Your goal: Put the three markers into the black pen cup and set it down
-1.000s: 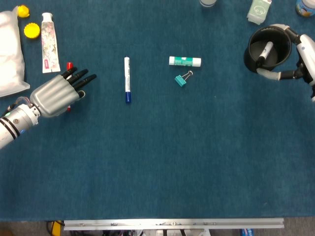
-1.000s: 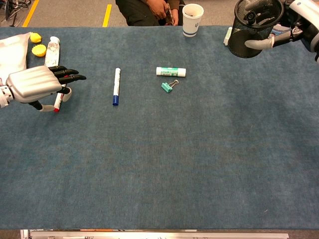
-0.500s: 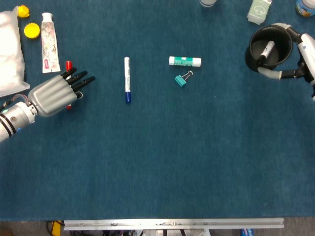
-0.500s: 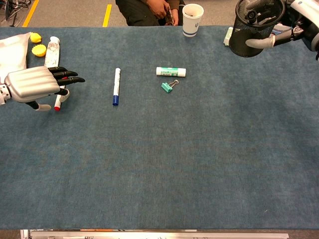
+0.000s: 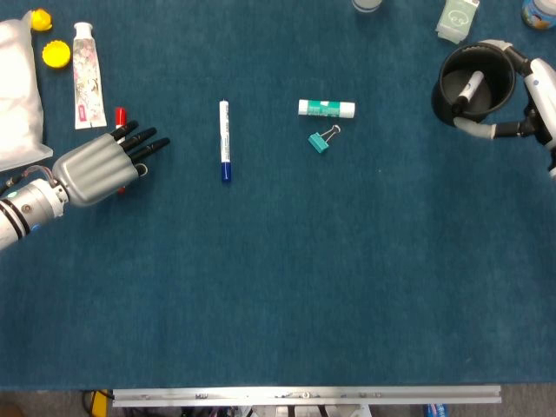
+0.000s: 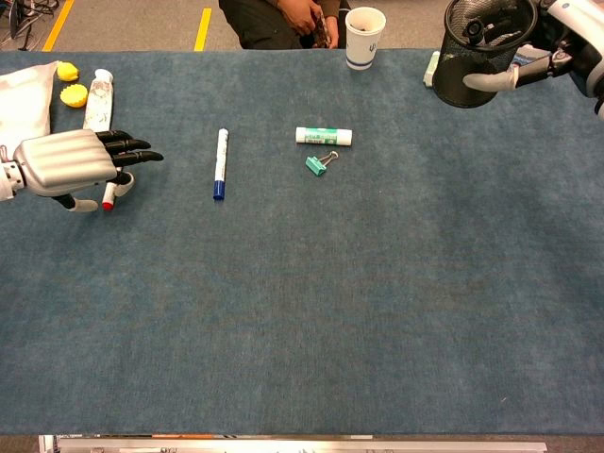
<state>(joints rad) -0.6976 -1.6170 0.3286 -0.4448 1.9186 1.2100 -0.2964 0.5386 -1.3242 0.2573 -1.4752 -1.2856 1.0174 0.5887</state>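
Left robot hand (image 6: 71,162) is closing around red-capped white marker (image 6: 110,192); right robot hand (image 5: 528,95) is gripping black mesh pen cup (image 5: 473,85); blue-capped white marker (image 5: 224,140) is lying on counter (image 5: 287,278).

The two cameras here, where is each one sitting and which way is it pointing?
Head view: sits high, looks almost straight down on the table; shows the left hand over a red marker and the right hand holding the black pen cup.
Chest view: sits lower, looks forward and down across the table to the floor and a person beyond; shows both hands at its side edges.
Shared: both hands, the cup, the blue-capped marker, glue stick and binder clip.
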